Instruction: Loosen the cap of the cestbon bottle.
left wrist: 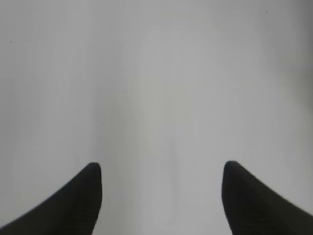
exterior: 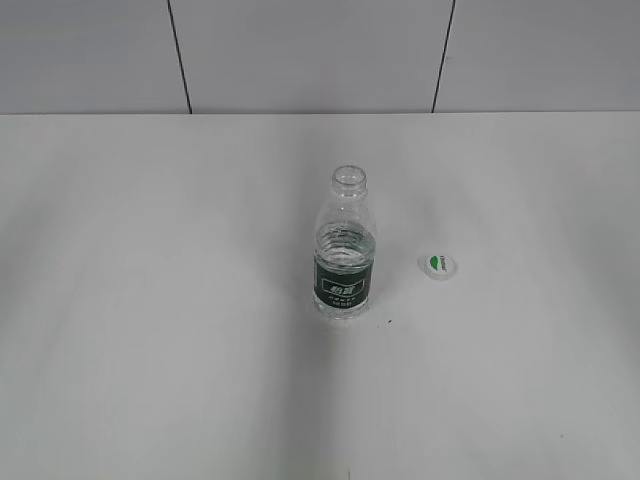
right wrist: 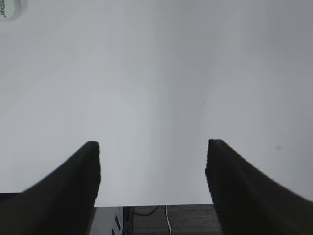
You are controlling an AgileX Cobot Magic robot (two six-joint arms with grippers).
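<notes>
Already uncapped, bottle (exterior: 342,250) upright mid-table (exterior: 150,300); cap (exterior: 438,265) lies just right of it, apart. Left gripper (left wrist: 161,169) and right gripper (right wrist: 152,147) spread wide, holding nothing, over bare tabletop.

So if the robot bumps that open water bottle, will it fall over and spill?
Probably, if pushed high up. The cestbon bottle stands upright, tall and narrow, so it looks tippy. Its neck is open, with the cap lying apart on the table, so water could spill. It seems only partly full and thin-walled, so likely light and squashy.
</notes>
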